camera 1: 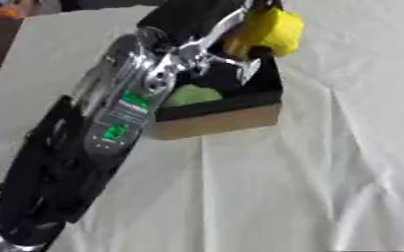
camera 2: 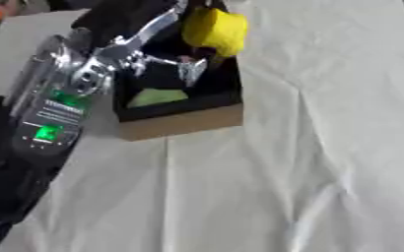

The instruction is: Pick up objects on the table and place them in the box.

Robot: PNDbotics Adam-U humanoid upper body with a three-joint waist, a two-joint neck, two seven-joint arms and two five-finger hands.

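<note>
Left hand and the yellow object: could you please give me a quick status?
Left hand partly open at yellow object, above the box. Green item already inside. Right hand not visible. Nothing blocking.

- The left hand (camera 1: pixel 207 47) is blurred over the box (camera 1: pixel 218 120); how its fingers meet the yellow object (camera 1: pixel 270 30) cannot be made out.
- The forearm hides the box's left wall and much of its inside.
- Only part of a green thing (camera 1: pixel 191 95) shows inside the box; what it is cannot be told.
- An orange shape (camera 1: pixel 9 11), far left of the box, is cut by the edge.
</note>
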